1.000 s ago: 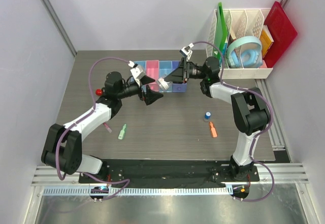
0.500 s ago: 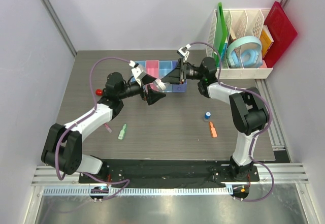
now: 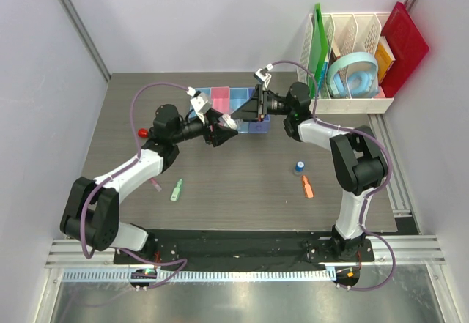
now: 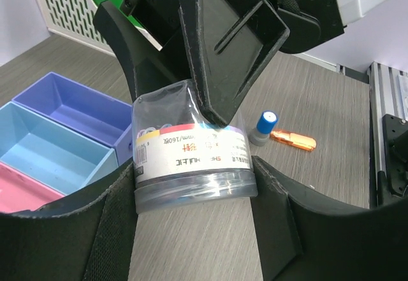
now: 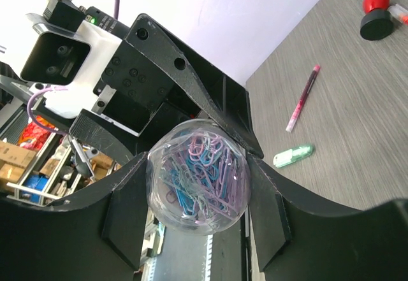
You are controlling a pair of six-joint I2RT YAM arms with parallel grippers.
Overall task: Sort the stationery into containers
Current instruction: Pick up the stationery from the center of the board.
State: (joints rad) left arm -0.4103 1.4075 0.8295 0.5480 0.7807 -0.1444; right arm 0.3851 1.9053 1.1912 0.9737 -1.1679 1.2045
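The clear round jar of paper clips (image 3: 230,123) hangs above the table just in front of the row of bins (image 3: 220,97). My right gripper (image 3: 239,119) is shut on it, seen end-on in the right wrist view (image 5: 197,176). My left gripper (image 3: 223,130) has closed round the same jar (image 4: 191,153), with its fingers (image 4: 121,198) touching both sides. On the table lie a red ball piece (image 3: 141,131), dark red pen (image 3: 155,184), green marker (image 3: 176,190), blue-capped piece (image 3: 299,167) and orange marker (image 3: 307,187).
The white slotted rack (image 3: 352,102), holding green and red boards and a light-blue ring, stands at the back right. The purple (image 4: 70,102) and light-blue (image 4: 44,150) bins are open just behind the jar.
My left gripper closed its open fingers round the jar. My right gripper carried the jar slightly left to meet it.
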